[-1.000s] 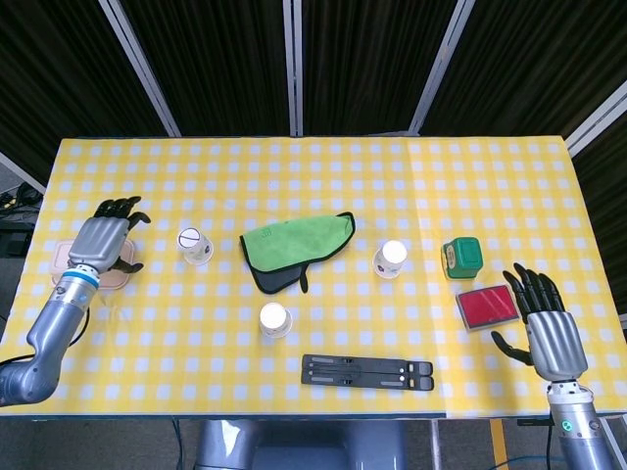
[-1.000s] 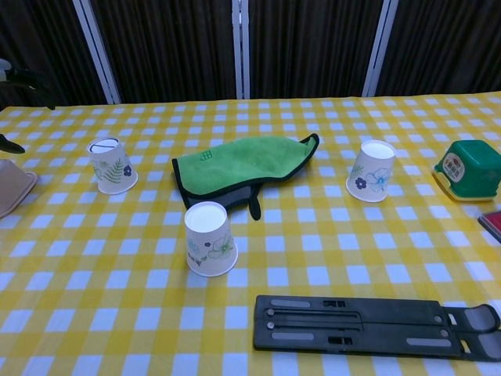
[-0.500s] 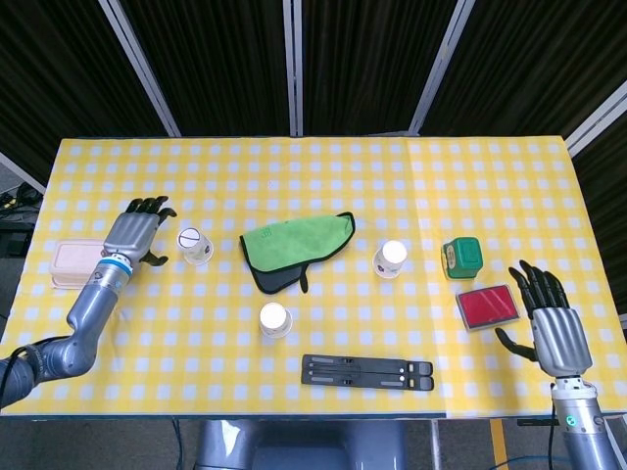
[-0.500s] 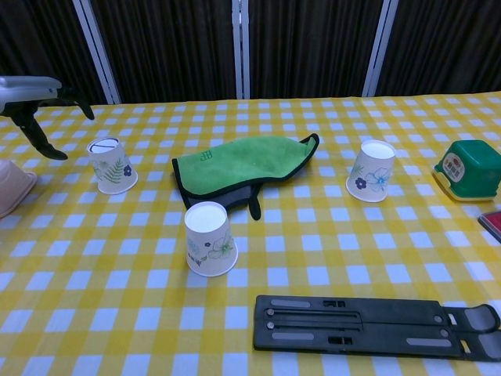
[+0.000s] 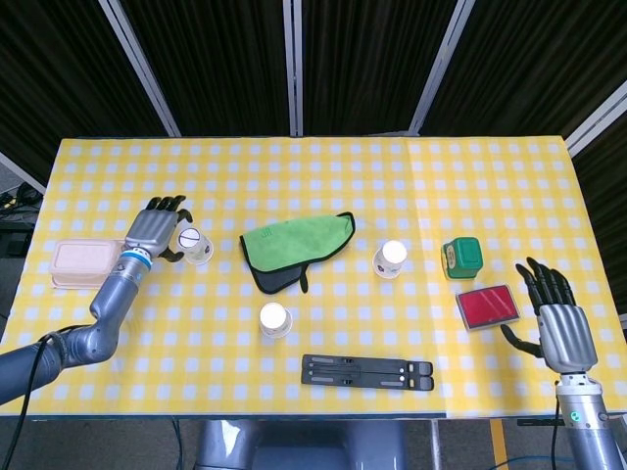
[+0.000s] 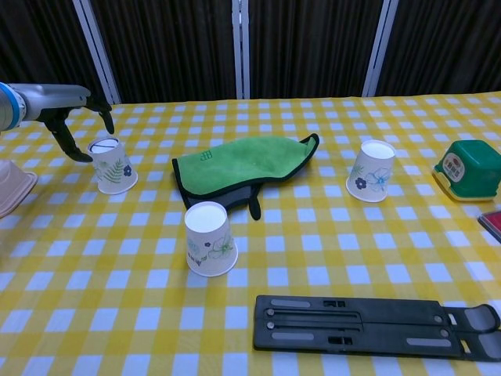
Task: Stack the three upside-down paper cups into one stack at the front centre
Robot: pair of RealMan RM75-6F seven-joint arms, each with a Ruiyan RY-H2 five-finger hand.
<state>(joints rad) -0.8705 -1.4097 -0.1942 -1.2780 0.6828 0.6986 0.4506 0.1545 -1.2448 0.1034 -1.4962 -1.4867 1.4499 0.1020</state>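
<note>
Your left hand (image 5: 160, 227) hangs just beside the left cup (image 5: 194, 245), fingers apart and empty, ready to close. The middle cup (image 5: 274, 319) waits front centre as the base; the right cup (image 5: 390, 258) stands apart. Your right hand (image 5: 558, 325) rests spread, empty.

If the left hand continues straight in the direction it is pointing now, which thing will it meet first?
Most likely the left paper cup: the left hand is open right beside it, fingers reaching past its top. In the chest view they bracket the cup, but contact is unclear.
</note>
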